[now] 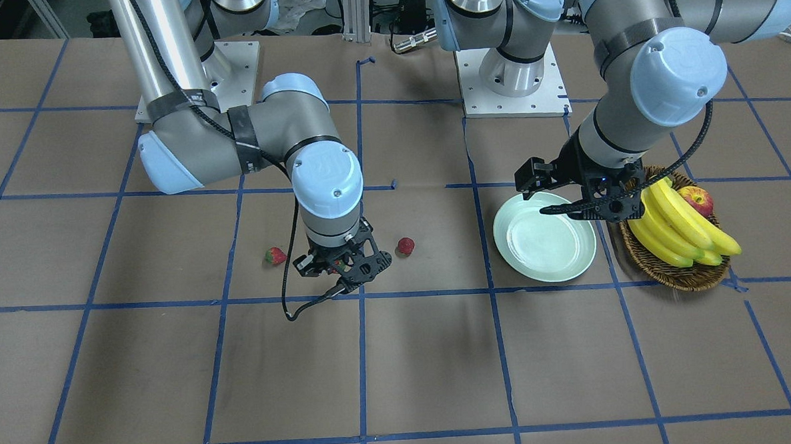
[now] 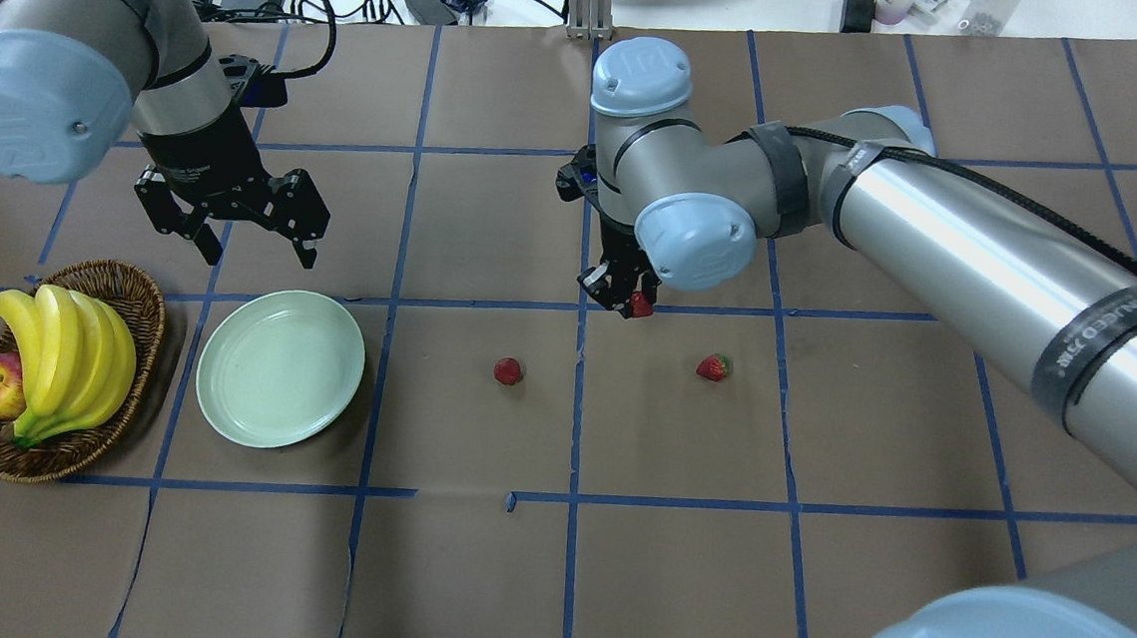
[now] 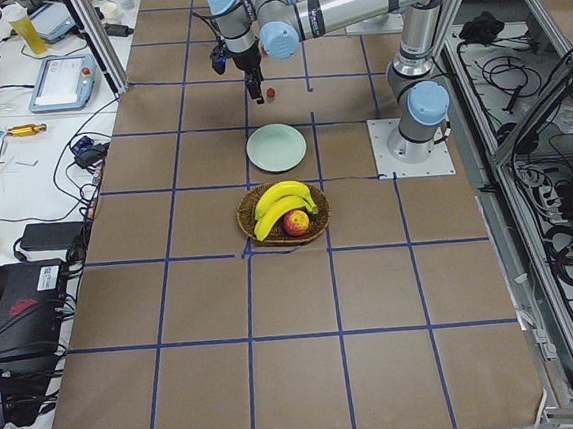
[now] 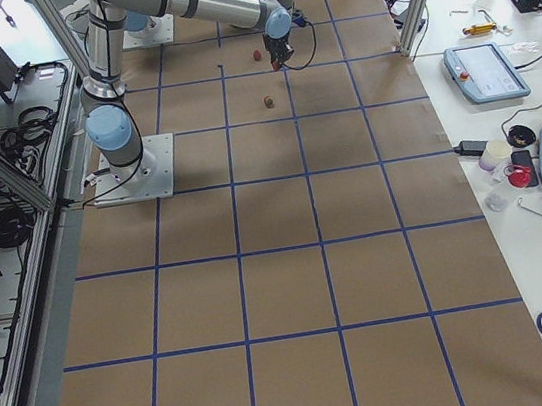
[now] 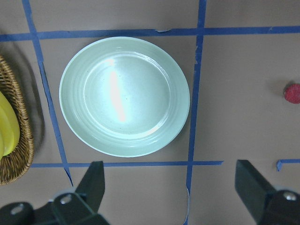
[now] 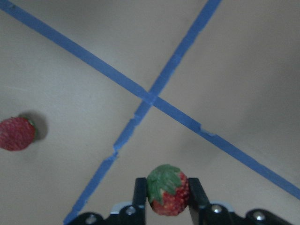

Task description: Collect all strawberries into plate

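One strawberry (image 6: 168, 197) in my right gripper (image 2: 618, 291)

Fingers closed narrow on it, above mid-table. My left gripper (image 2: 260, 255) hangs spread wide, nothing in it, over the plate's far side. The plate (image 2: 280, 369) sits well in from the table's left edge, beside the basket (image 2: 150, 315). Second strawberry (image 2: 508, 371) and third strawberry (image 2: 713, 367) lie mid-table, apart from the plate

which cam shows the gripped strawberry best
Right wrist view: the held strawberry is close up, green top showing, in the right gripper. Overhead shows a red sliver; the front view hides most of it; side views are too small.
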